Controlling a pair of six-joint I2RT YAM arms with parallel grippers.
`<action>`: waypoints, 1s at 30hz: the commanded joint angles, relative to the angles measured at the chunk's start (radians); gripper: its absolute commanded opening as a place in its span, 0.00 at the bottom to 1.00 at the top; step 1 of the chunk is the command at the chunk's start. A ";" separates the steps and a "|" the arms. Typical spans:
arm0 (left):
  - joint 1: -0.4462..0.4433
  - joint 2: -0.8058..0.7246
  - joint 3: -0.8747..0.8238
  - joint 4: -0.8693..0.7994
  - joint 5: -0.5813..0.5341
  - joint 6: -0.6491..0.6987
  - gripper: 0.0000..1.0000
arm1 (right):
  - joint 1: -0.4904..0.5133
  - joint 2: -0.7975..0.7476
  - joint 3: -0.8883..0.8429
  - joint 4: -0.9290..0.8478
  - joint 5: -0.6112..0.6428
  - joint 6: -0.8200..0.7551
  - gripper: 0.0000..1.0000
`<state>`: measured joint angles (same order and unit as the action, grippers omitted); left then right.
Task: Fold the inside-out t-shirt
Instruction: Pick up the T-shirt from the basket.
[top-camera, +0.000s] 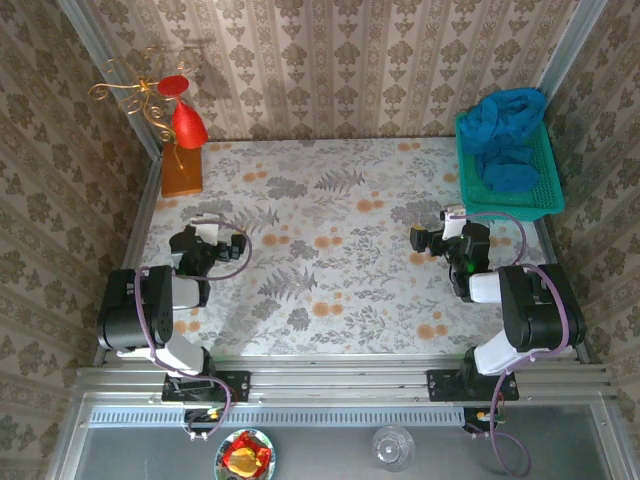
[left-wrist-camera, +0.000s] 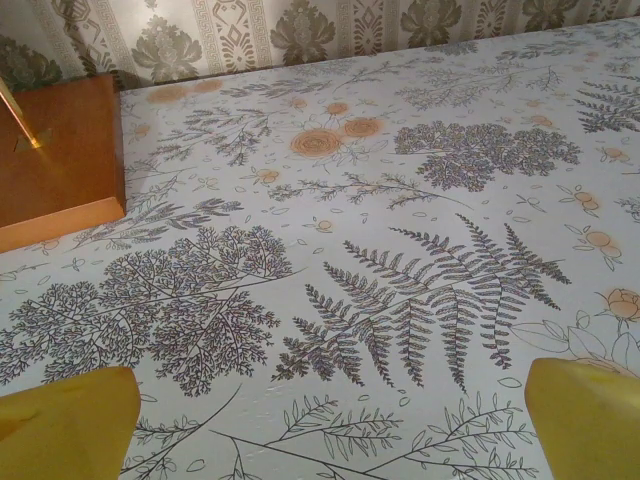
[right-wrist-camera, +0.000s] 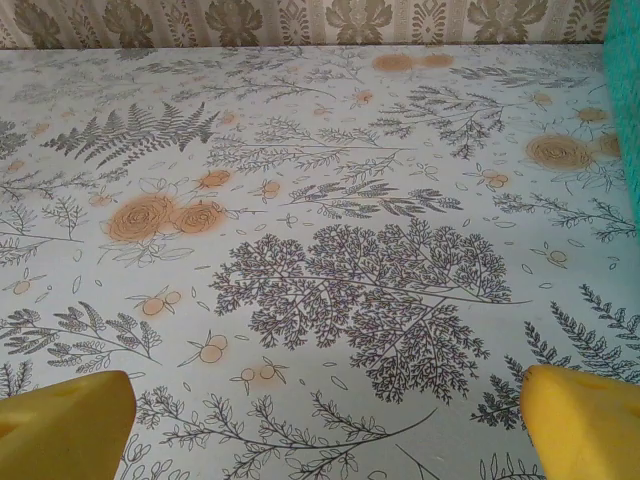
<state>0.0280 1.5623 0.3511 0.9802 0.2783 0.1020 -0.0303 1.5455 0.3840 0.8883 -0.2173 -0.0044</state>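
Observation:
The teal-blue t-shirt (top-camera: 505, 130) lies crumpled in a heap inside the green mesh basket (top-camera: 546, 200) at the table's back right corner. My left gripper (top-camera: 206, 226) hovers low over the left side of the flowered tablecloth, far from the shirt. Its yellow fingers (left-wrist-camera: 65, 425) stand wide apart, so the left gripper (left-wrist-camera: 330, 425) is open with nothing between them. My right gripper (top-camera: 452, 218) sits just in front of the basket. It too is open (right-wrist-camera: 325, 425), its fingers (right-wrist-camera: 585, 425) spread over bare cloth. The basket's edge (right-wrist-camera: 627, 100) shows at the far right.
A wooden block (top-camera: 181, 168) carrying a red ornament and gold wire stands at the back left, also seen as the wooden block (left-wrist-camera: 55, 160) ahead of my left gripper. Patterned walls enclose the table on three sides. A glass (top-camera: 392, 445) sits below the near rail.

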 joint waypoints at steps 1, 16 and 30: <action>0.006 -0.003 0.005 0.009 0.021 0.010 1.00 | -0.002 -0.009 -0.007 0.032 0.009 -0.006 1.00; 0.008 -0.004 0.011 0.000 0.000 -0.001 1.00 | -0.001 -0.011 -0.007 0.032 0.010 -0.006 1.00; 0.009 -0.003 0.023 -0.020 -0.051 -0.022 1.00 | -0.002 -0.010 -0.004 0.031 0.009 -0.006 1.00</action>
<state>0.0280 1.5623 0.3523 0.9688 0.2398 0.0978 -0.0303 1.5455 0.3840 0.8883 -0.2169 -0.0044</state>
